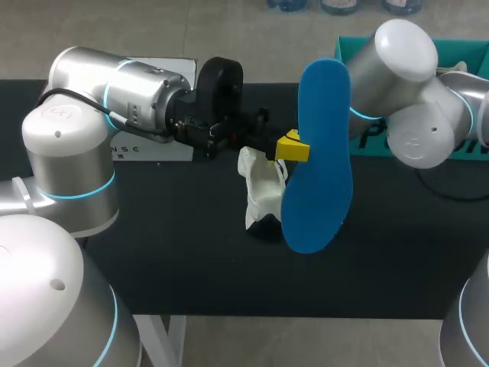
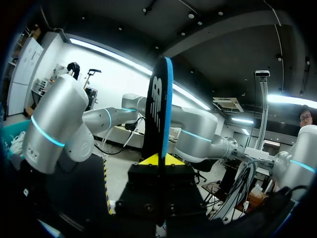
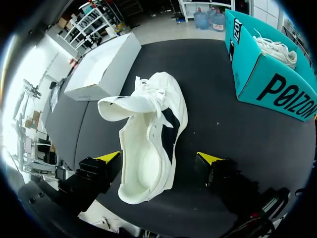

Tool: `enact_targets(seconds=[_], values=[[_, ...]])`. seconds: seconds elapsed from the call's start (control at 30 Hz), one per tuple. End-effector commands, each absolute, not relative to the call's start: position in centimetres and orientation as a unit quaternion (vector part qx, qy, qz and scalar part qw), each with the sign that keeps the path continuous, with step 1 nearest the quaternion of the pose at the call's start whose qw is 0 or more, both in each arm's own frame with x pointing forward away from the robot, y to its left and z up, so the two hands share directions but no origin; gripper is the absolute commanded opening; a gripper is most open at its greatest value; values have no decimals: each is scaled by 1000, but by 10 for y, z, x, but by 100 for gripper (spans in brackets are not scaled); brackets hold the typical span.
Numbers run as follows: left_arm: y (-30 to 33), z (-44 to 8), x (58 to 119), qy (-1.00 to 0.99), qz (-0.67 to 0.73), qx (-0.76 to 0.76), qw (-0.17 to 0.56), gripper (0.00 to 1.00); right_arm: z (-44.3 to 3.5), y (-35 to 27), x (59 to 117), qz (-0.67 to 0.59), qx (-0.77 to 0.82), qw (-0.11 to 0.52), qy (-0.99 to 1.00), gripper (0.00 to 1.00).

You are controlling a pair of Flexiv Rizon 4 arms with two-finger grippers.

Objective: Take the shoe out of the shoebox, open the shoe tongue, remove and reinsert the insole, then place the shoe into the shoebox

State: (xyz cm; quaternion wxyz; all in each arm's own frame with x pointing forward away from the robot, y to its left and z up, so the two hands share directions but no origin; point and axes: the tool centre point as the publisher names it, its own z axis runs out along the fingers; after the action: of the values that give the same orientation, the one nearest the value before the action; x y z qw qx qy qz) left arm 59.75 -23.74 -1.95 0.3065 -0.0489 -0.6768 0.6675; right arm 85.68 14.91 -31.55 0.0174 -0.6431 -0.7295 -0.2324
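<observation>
**Head view:** L arm comes in from 9 o'clock. Its gripper is clamped on the blue insole, held up off the black table w/ its long axis running 12 to 6. White shoe lies on the table just at 7 o'clock of that grip, partly behind the insole. Teal shoebox is at 1 o'clock from the shoe, mostly hidden by the R arm. White box is at 10 o'clock, partly behind the L arm.

**L wrist view:** insole seen edge-on, pinched btwn the two yellow tips of the gripper.

**R wrist view:** R gripper is spread wide, nothing grasped. Shoe lies on the table btwn the fingers, tongue flipped out. Shoebox is at 2 o'clock from the shoe, a second shoe inside. White box is at 11.
</observation>
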Motion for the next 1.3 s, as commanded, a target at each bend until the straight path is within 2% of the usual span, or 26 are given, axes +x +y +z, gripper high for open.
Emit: enact_targets(seconds=[0.03,0.1,0.23,0.4,0.9,0.97,1.03,1.07,1.13,1.3], values=[[-238,-20,597,-676,669,-48,306,0,-313,147,857,-241,-649,39,-721,100],[-238,-20,597,-676,669,-48,306,0,-302,140,861,-265,-663,112,-691,100],[-238,-20,597,-676,669,-48,306,0,-279,126,868,-315,-656,198,-656,100],[-238,-20,597,-676,669,-48,306,0,-244,103,878,-369,-648,261,-613,100],[-238,-20,597,-676,669,-48,306,0,-187,67,898,-441,-613,311,-577,100],[-236,-24,602,-724,632,-93,261,0,-183,65,899,-448,-611,309,-576,100],[-230,-30,612,-781,578,-152,184,0,-181,65,900,-452,-611,303,-575,100],[-228,-31,616,-775,591,-157,157,0,-181,65,901,-452,-611,303,-574,100],[-222,-35,622,-751,633,-95,162,0,-181,65,901,-454,-613,300,-573,100],[-222,-35,622,-751,633,-95,162,0,-181,65,903,-452,-614,297,-575,100]])
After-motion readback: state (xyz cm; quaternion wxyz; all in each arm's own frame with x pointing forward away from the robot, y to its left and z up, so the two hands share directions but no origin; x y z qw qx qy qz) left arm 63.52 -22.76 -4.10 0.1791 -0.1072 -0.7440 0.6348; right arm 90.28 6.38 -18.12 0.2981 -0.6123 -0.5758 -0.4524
